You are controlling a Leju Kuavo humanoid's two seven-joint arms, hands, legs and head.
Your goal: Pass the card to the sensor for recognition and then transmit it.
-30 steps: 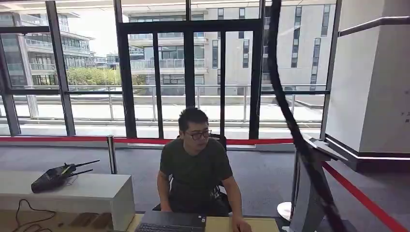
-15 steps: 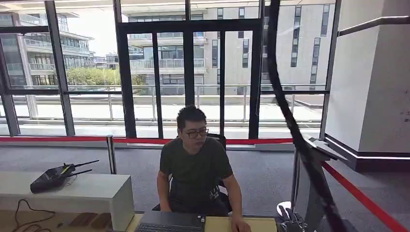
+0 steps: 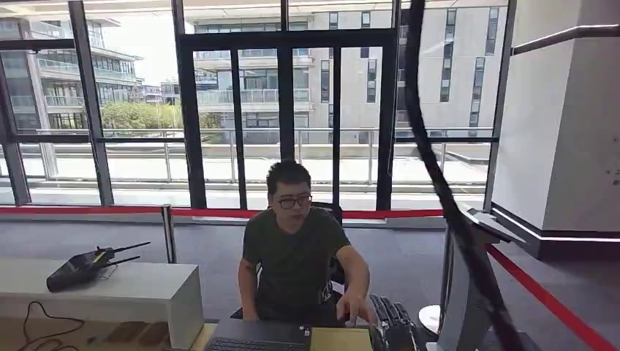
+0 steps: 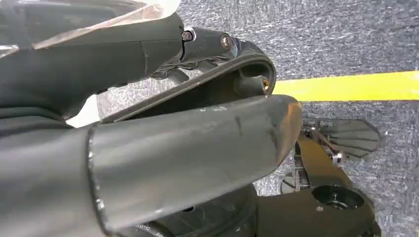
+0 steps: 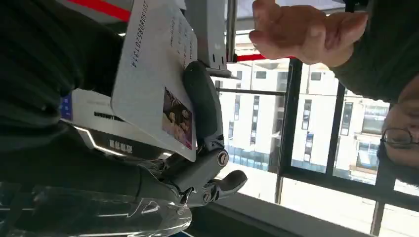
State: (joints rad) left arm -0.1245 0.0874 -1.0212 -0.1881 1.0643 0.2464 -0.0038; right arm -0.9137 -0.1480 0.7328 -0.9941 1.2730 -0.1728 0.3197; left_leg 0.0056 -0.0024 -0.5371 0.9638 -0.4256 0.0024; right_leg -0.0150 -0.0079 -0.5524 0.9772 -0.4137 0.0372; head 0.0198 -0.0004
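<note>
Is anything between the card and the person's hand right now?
Nothing visible. The right hand holds the card, and the person's hand is open beyond it with only a gap between them.

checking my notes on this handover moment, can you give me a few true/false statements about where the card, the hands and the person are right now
1. The right hand holds the card. True.
2. The card is blank on both faces. False: it bears a printed number and a small picture.
3. The person's hand is raised near the card, not touching it. True.
4. The person is standing behind the desk. False: the person is sitting, behind a laptop.
5. The left hand hangs over grey carpet with a yellow line. True.
</note>
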